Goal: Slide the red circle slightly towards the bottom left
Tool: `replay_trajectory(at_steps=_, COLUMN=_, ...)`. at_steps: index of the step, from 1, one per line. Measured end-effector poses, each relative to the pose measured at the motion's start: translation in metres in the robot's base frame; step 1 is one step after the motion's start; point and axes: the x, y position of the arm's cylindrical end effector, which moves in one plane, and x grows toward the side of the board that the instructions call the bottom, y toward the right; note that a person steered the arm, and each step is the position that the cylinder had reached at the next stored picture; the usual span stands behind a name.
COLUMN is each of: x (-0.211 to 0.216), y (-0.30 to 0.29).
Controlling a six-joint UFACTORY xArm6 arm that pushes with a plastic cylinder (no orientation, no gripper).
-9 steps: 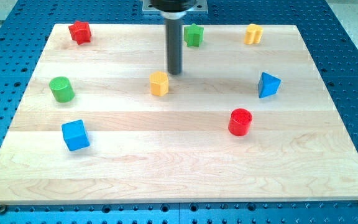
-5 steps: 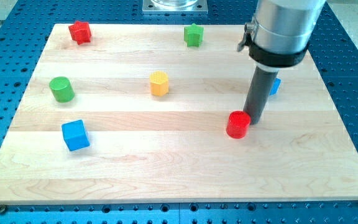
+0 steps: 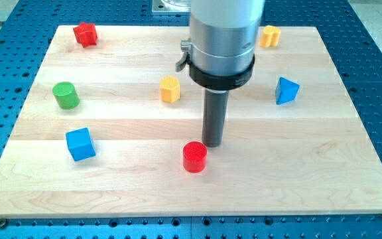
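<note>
Claw absent: rod only, nothing to open or close. My tip just beside red circle, at its 1 o'clock. Red circle sits low-centre on counter. Tip placed right for push toward 7 o'clock; whether slide is finished cannot tell.
</note>
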Motion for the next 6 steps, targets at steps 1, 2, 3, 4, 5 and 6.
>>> replay_trajectory(at_steps=1, x=0.014, y=0.000)
replay_trajectory(at_steps=2, x=0.029, y=0.005)
replay_trajectory(at_steps=3, x=0.029, y=-0.008)
replay_trajectory(at_steps=4, x=0.009, y=0.000)
replay_trajectory(at_steps=5, x=0.016, y=-0.022)
replay_trajectory(at_steps=6, x=0.004, y=-0.022)
